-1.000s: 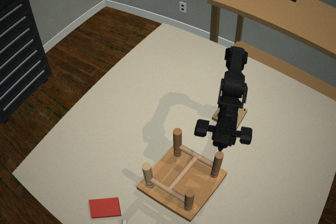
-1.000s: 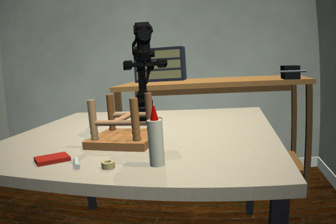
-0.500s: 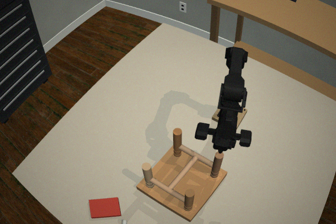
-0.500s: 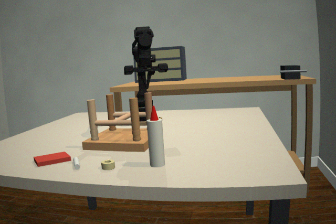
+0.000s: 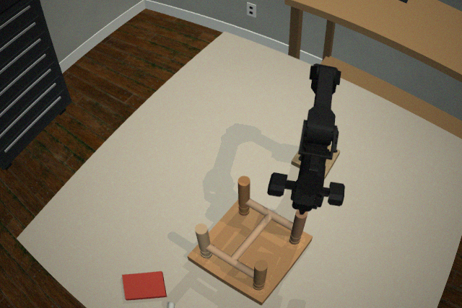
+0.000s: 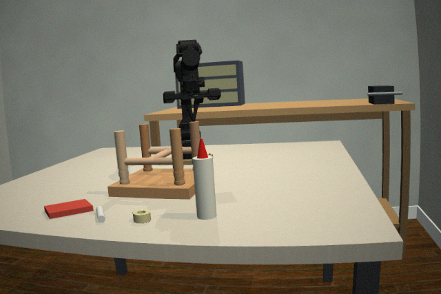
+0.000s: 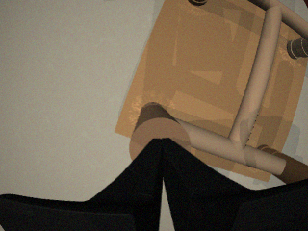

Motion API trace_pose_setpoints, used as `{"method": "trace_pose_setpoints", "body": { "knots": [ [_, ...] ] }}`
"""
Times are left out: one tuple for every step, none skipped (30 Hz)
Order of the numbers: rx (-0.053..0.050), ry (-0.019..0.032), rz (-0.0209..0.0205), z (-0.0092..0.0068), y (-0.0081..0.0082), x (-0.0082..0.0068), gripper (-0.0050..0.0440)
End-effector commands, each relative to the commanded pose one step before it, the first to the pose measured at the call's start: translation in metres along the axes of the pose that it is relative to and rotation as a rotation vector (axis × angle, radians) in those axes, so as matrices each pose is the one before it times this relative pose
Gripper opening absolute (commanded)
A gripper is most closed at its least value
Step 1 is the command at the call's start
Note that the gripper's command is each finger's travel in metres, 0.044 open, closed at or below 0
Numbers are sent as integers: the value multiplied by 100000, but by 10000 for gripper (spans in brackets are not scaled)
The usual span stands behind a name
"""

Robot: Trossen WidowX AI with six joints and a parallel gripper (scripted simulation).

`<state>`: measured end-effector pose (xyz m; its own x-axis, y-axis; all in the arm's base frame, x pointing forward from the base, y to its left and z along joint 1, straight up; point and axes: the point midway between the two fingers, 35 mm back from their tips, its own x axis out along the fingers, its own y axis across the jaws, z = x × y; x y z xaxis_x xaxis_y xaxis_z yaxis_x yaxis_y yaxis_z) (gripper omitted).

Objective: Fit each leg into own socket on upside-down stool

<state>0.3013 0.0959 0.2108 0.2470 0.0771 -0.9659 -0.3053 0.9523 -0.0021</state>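
Note:
The wooden stool (image 5: 250, 247) lies upside down, seat flat on the table. Its legs stand upright at the corners: far-left (image 5: 244, 194), near-left (image 5: 203, 239), near-right (image 5: 260, 273) and far-right (image 5: 299, 226). Crossbars (image 5: 253, 236) join them. My gripper (image 5: 304, 209) is shut and empty, pointing down with its tips right at the top of the far-right leg. In the wrist view the shut fingers (image 7: 161, 154) sit just above that leg's end (image 7: 150, 131), over the seat (image 7: 218, 84). In the exterior view the gripper (image 6: 192, 120) meets the leg top (image 6: 194, 124).
A red block (image 6: 68, 208), a small white cylinder (image 6: 100, 213), a tape ring (image 6: 141, 215) and a tall white cylinder with a red cone (image 6: 204, 185) stand near the table's front. The arm's base (image 5: 315, 159) is behind the stool. A wooden side table (image 5: 377, 24) stands beyond.

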Motion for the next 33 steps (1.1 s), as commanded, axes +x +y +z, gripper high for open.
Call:
{"method": "trace_pose_setpoints", "body": {
  "knots": [
    [246,-135,33,-225,16,160,0],
    [0,0,0,-13,0,59,0],
    [0,0,0,-17,0,73,0],
    [0,0,0,-20,0,86,0],
    [0,0,0,-22,0,93,0],
    [0,0,0,-23,0,95,0],
    [0,0,0,-23,0,95,0],
    [0,0,0,-23,0,95,0],
    [0,0,0,-24,0,95,0],
    [0,0,0,-24,0,94,0],
    [0,0,0,-24,0,94,0],
    [0,0,0,0,0,0,0],
    [0,0,0,0,0,0,0],
    [0,0,0,-25,0,94,0],
    [0,0,0,-25,0,94,0],
    [0,0,0,-26,0,94,0],
    [0,0,0,-26,0,94,0],
    [0,0,0,-26,0,94,0],
    [0,0,0,-27,0,94,0],
    [0,0,0,-27,0,94,0],
    [0,0,0,-27,0,94,0],
    [0,0,0,-28,0,94,0],
    [0,0,0,-28,0,93,0],
    [0,0,0,-28,0,93,0],
    [0,0,0,-29,0,93,0],
    [0,0,0,-24,0,76,0],
    [0,0,0,-14,0,46,0],
    [0,0,0,-5,0,15,0],
    [0,0,0,0,0,0,0],
    [0,0,0,0,0,0,0],
    [0,0,0,0,0,0,0],
    [0,0,0,0,0,0,0],
    [0,0,0,0,0,0,0]
  ]
}}
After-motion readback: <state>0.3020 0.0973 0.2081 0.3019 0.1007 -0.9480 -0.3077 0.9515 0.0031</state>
